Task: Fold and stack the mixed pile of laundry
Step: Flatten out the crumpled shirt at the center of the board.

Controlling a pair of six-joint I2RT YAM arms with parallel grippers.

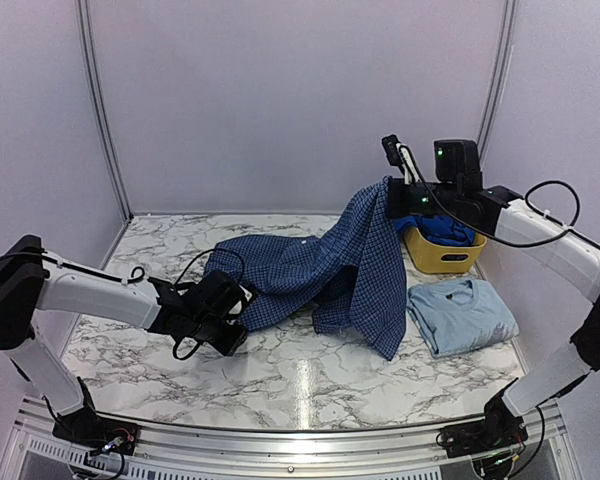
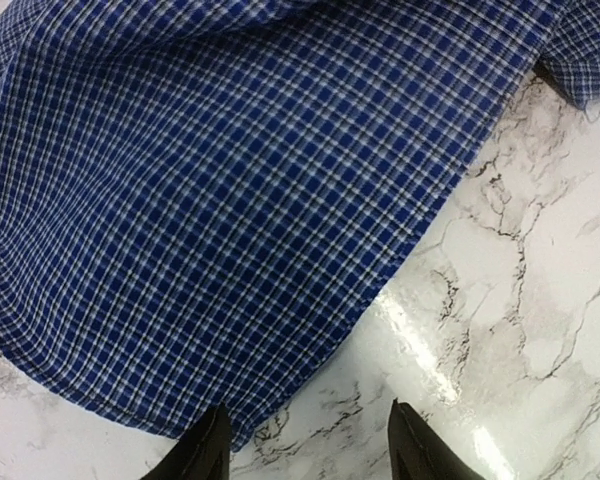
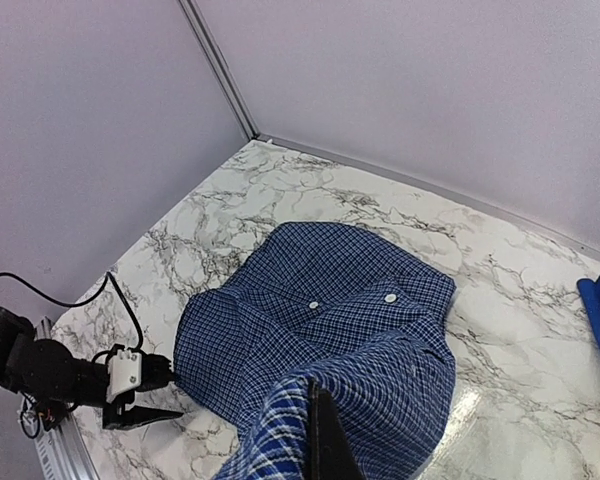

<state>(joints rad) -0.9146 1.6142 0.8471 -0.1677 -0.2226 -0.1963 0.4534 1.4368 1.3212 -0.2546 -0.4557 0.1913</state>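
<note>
The left gripper hovers low over the marble table, its fingers spread apart with nothing between them, right at the hem of the navy-and-white checked shirt. The shirt lies partly spread mid-table, with one end raised and pinched tight in the right gripper. To its right lies a folded pale blue T-shirt. Behind that, a yellow basket holds a royal-blue piece.
</note>
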